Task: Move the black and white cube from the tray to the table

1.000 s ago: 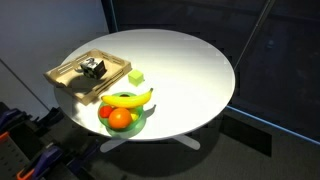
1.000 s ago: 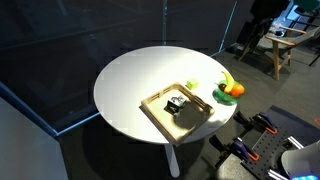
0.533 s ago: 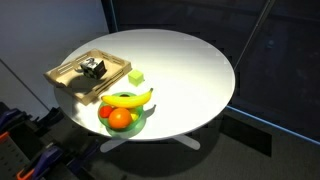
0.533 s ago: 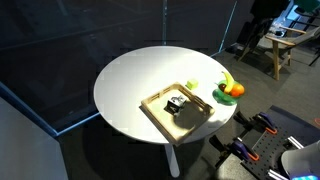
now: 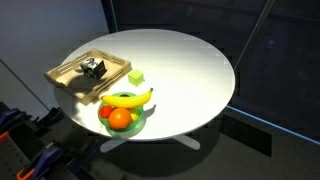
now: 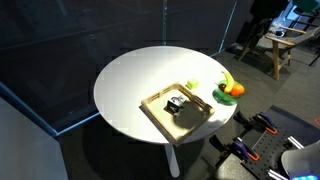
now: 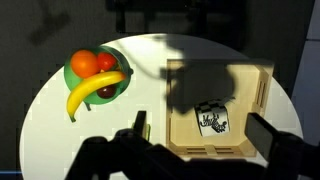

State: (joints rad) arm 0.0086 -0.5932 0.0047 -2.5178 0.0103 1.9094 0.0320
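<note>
Light-wood tray (image 7: 258,85) fills the lower right of my wrist view, and the black and white cube (image 7: 212,120) lies inside it, toward the bottom edge. My end effector (image 7: 203,142) hangs above, spread wide, gripping nothing. The white bench (image 5: 190,70) also carries a green fruit bowl (image 7: 72,72).
</note>
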